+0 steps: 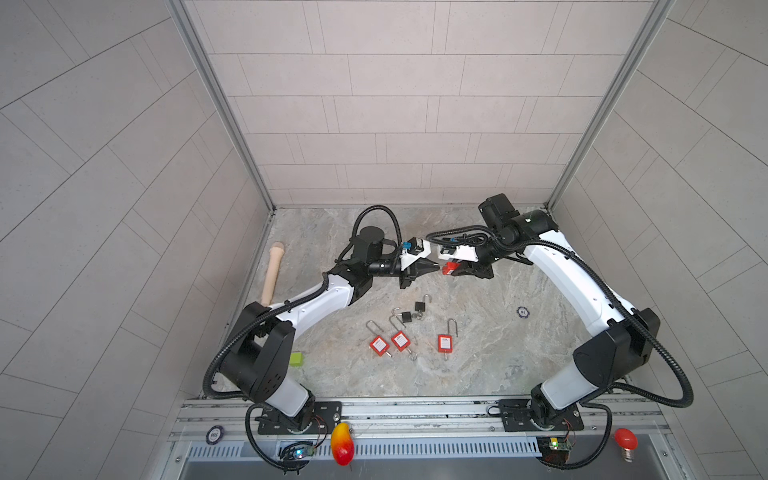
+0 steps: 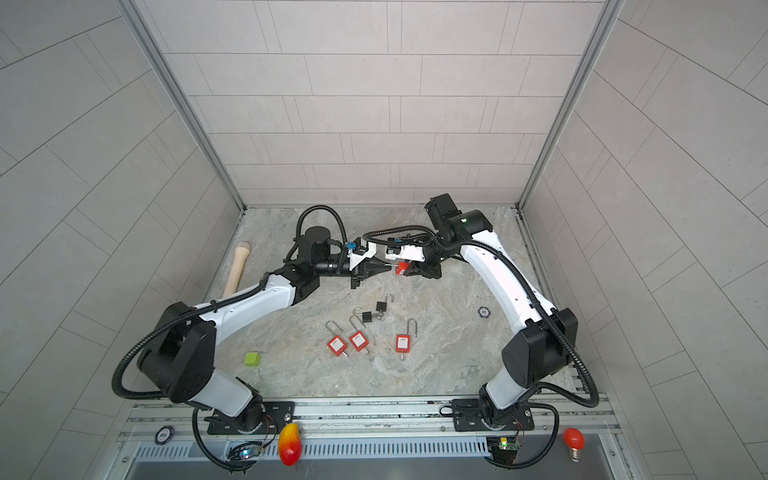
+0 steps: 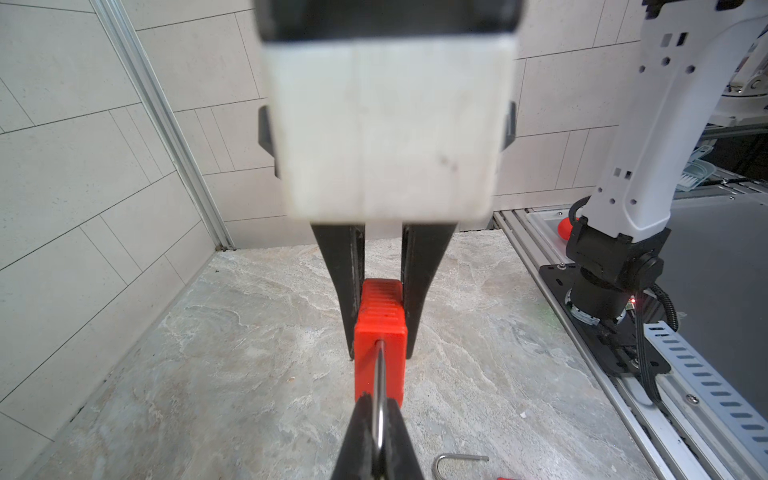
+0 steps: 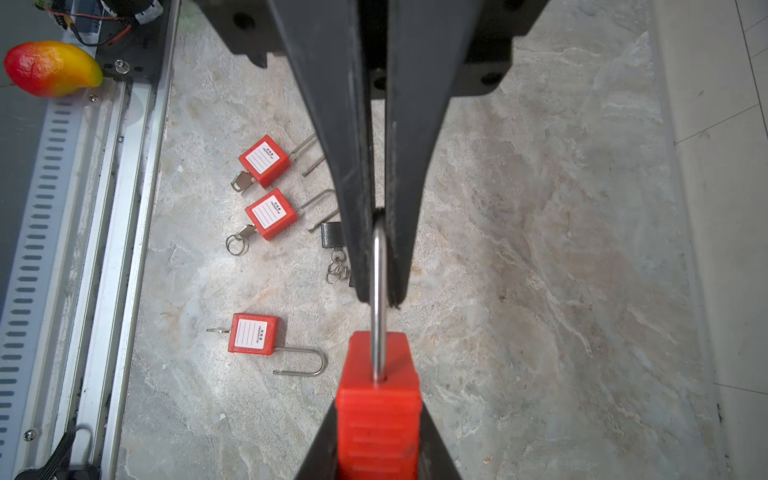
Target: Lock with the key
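Note:
A red padlock [image 1: 448,269] [image 2: 401,269] hangs in the air above the back of the table, between both arms. My right gripper [image 4: 378,419] is shut on its ribbed red body [image 4: 378,386]. My left gripper [image 3: 377,405] is shut on the steel shackle [image 4: 378,286] [image 3: 379,382], which runs from the body into its black fingers [image 4: 347,187]. The key of this held padlock is hidden. Three more red padlocks [image 1: 377,345] [image 1: 400,340] [image 1: 444,343] lie on the table with shackles out, each with a key [image 4: 240,182] [image 4: 246,233] [image 4: 218,330] in it.
Two small black padlocks [image 1: 406,317] [image 1: 419,306] lie just behind the red ones. A beige wooden handle [image 1: 273,272] leans at the left wall, a green cube [image 1: 296,359] sits front left, a poker chip [image 1: 523,311] at right. A toy mango [image 1: 342,444] and red bulb [image 1: 625,440] rest on the front rail.

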Motion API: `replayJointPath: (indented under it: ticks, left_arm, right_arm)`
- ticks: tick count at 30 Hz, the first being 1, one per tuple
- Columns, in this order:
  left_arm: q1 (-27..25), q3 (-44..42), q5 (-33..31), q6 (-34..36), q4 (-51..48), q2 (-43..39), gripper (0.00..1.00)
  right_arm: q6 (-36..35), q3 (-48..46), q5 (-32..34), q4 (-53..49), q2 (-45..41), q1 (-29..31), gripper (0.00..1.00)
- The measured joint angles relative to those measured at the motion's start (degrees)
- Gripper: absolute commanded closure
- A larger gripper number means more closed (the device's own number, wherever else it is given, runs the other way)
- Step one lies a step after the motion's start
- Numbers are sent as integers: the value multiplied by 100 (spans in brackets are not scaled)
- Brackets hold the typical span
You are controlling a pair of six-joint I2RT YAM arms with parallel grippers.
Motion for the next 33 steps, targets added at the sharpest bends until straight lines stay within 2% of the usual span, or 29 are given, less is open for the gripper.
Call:
replayJointPath:
  ticks: [8,18,28,33]
  left_arm:
    - [7,-33,0,-398,208,13,100]
    - [13,-131,-4,-981,949,201,100]
    - [151,-129,48,-1384,1550,341,100]
    - [184,-129,66,-1394,1585,343,100]
  right_arm:
    - [-2,-2,7,87,0,-9,77]
    - [0,11,-131,315,0,46,65]
    - [61,-48,-48,509,-192,28,38]
    - [170,-44,-4,529,-264,-66,28]
